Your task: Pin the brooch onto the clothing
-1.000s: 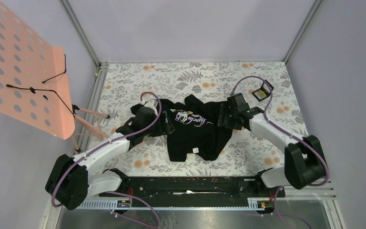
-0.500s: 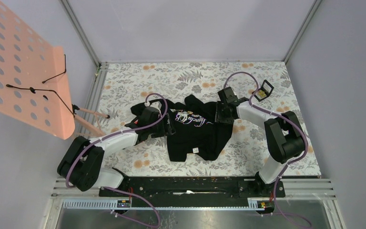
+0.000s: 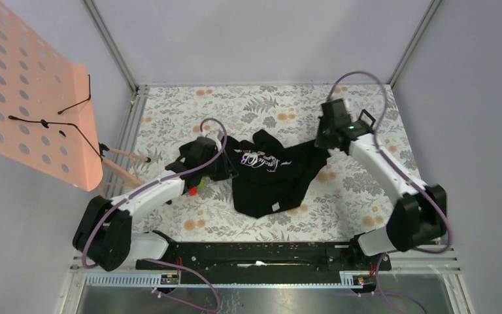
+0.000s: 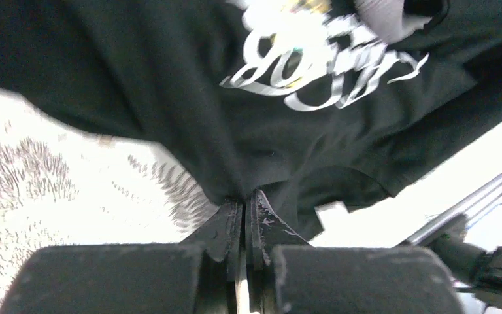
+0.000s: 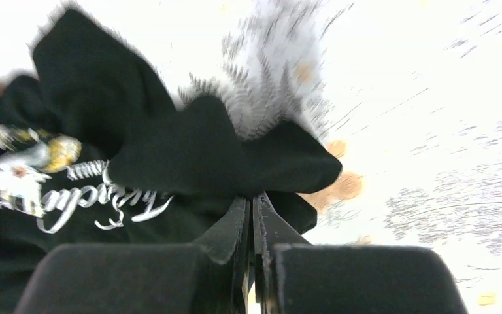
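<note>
- Top external view: black T-shirt [image 3: 271, 180] lies bunched at ctr of the floral table cover [image 3: 261, 104], btwn the two arms. White script print faces up. Small white label [image 3: 276, 207] sits by the collar on the near side.
- Shirt looks drawn out sideways, one end toward each arm. Its right-hand end tapers to a point under the right arm's wrist.
- Left wrist view: left gripper [image 4: 244, 196] has its jaws pressed together, w/ a fold of the shirt's black cloth pinched at the tips. Script lettering lies just beyond the pinch.
- Right wrist view (blurred): right gripper [image 5: 253, 199] likewise has its jaws together, nipping the edge of a black fabric lobe. Lettering is off to the left of frame.
- Both arms reach in from opposite sides. Left one is low over the cover, right one arches over from the far-right area.
- brooch: can't pick it out in any view. Gold specks in the wrist views sit within the shirt print and are too blurred to call.
- Small red and green pieces [image 3: 193, 190] on the cover, just beside the left forearm.
- Black frame-like item [image 3: 367, 118] just behind the right wrist, mostly hidden.
- Pink pegboard [image 3: 26, 98] w/ black wire hooks stands off the table's left side.
</note>
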Tool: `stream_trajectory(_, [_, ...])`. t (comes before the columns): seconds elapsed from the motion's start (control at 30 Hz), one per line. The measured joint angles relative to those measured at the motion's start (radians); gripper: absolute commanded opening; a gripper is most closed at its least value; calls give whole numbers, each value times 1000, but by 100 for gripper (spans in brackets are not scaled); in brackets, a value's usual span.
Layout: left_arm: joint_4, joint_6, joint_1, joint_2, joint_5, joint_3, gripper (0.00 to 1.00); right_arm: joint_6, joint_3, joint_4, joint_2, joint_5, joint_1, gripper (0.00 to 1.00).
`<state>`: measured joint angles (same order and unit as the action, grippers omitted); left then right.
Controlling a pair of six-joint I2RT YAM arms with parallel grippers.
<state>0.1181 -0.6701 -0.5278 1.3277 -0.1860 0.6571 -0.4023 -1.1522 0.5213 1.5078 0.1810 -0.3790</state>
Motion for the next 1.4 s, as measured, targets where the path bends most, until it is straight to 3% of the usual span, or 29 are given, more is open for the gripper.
stream_trajectory(0.23, [162,60,54,-162,-6,364,0,55,-266,152,-222,48,187,0])
stream_trajectory(0.4, [237,103,109,-205,-28,670,0,93,-506,230,-284,79,211,0])
stream_trajectory(0.63, [401,172,165,-82,-91,1165,0,103,-882,301,-297,79,212,0])
stream_trajectory(0.77, [466,187,169,-24,-130,1358,0,102,-1030,325,-340,35,212,0])
stream_trajectory(0.97, [513,191,169,-20,-175,1474,0,98,-1090,335,-453,-9,212,0])
stream_trajectory(1.13, [498,175,169,-21,-196,1442,0,96,-1019,300,-494,-10,212,0])
stream_trajectory(1.27, [475,185,171,31,-187,1405,0,91,-877,261,-449,-18,212,0])
stream_trajectory(1.4, [446,221,184,176,-166,1405,0,80,-779,215,-323,-42,212,0])
